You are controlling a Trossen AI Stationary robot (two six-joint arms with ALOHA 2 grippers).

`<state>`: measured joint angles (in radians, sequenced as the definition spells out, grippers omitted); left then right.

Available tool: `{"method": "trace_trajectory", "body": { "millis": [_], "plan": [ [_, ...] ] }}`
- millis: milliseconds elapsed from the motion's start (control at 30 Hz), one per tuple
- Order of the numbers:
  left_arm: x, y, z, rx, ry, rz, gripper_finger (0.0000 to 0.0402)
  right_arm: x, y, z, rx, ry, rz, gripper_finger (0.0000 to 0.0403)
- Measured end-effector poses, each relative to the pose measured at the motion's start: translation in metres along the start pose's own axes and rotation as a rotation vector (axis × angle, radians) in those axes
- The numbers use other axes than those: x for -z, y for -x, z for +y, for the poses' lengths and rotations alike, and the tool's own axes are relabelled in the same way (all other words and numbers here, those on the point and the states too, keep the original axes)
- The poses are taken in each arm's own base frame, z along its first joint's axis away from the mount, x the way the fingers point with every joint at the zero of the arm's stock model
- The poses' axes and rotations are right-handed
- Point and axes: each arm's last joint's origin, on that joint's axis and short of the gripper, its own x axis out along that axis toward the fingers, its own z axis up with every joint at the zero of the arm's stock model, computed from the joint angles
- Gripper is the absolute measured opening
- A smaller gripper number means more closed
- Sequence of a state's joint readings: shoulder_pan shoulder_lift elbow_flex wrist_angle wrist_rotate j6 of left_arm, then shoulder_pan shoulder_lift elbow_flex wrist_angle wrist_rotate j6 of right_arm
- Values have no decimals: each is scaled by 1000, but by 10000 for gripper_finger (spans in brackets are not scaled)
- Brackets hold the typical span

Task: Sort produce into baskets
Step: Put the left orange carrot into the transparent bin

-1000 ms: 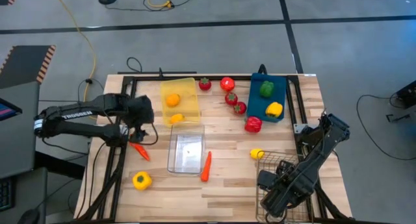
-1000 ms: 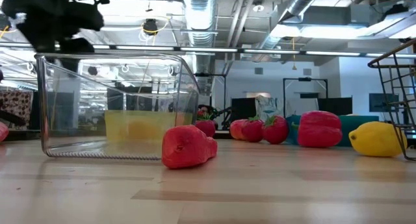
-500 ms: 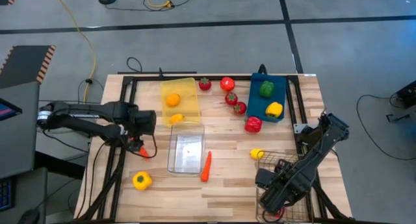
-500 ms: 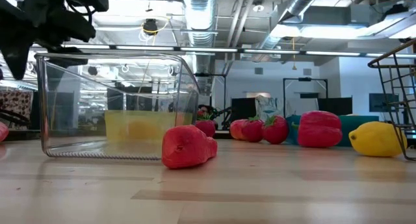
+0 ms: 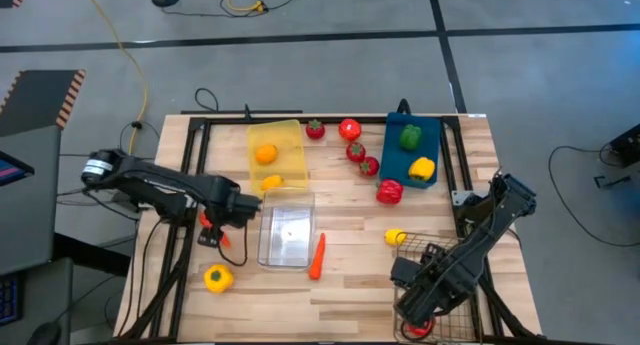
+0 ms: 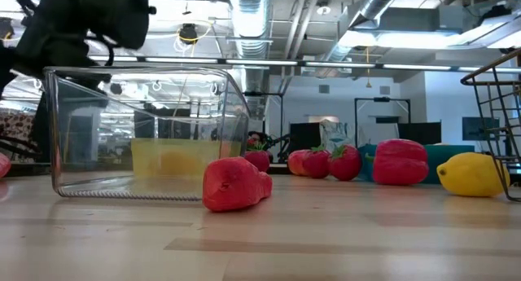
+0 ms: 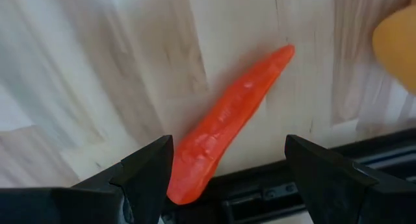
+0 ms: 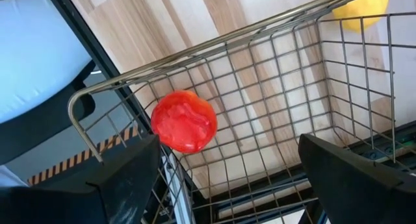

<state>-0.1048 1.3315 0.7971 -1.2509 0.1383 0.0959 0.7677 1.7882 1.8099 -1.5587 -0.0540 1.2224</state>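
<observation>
Two grippers are seen. The left gripper (image 7: 224, 165) is held spread over a carrot (image 7: 227, 120) lying on the table (image 5: 350, 235) just left of the clear bin (image 5: 287, 235). Well right of that bin, the right gripper (image 8: 227, 178) is spread above the wire basket (image 8: 260, 87), where what looks like a tomato (image 8: 184, 120) rests.

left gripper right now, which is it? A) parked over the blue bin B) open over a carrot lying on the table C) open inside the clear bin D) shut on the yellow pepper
B: the left gripper stands open, its fingers either side of the carrot lying on the wood, beside the clear bin and not in it.
</observation>
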Motion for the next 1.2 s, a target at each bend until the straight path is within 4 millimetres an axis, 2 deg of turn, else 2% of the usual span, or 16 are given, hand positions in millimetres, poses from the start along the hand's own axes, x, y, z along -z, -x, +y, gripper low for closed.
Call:
{"method": "trace_trajectory", "body": {
  "millis": [533, 1033, 1200],
  "plan": [
    [-26, -40, -6, -74, -24, 273, 281, 5, 0, 2, -3, 19, -3, 393],
    [-28, -45, -5, -100, -17, 307, 280, 7, 0, 9, -62, 34, -23, 393],
    [-28, -45, -5, -98, -17, 307, 253, 7, 0, 11, -76, 35, -28, 393]
  ]
}}
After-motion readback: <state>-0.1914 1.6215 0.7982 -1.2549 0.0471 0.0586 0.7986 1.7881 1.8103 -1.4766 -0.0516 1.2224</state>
